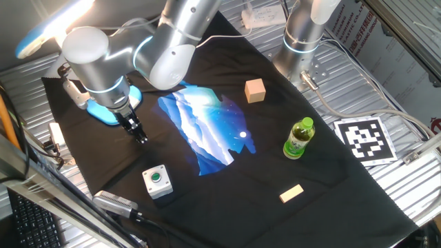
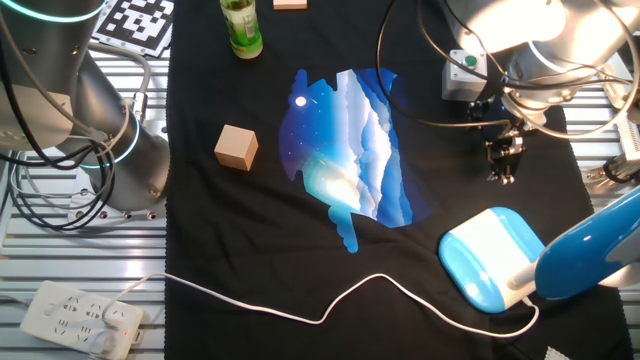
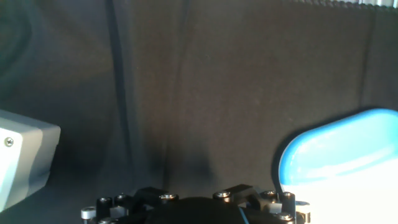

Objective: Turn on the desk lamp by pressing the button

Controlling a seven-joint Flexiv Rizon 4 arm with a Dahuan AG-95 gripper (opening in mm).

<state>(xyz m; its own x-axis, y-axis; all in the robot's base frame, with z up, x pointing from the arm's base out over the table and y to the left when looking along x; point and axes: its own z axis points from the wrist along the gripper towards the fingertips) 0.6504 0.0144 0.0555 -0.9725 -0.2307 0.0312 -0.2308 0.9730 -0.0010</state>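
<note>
The desk lamp's blue-and-white oval base (image 2: 490, 258) sits on the black cloth, partly hidden behind my arm in one fixed view (image 1: 110, 110) and at the right edge of the hand view (image 3: 342, 149). Its long head (image 1: 48, 24) glows brightly at the top left. I cannot make out the button on the base. My gripper (image 1: 140, 136) hangs over bare cloth just beside the base, between it and the green push-button box (image 1: 157, 180). Its fingers are wide apart and hold nothing. The hand view shows the gripper's body.
The green push-button box also shows in the other views (image 2: 466, 72) (image 3: 22, 158). A wooden cube (image 1: 255, 90), a green bottle (image 1: 299, 138) and a flat wooden block (image 1: 291, 193) stand on the cloth. The lamp's white cable (image 2: 300, 310) runs to a power strip (image 2: 75, 318). A second arm's base (image 1: 303, 41) stands at the back.
</note>
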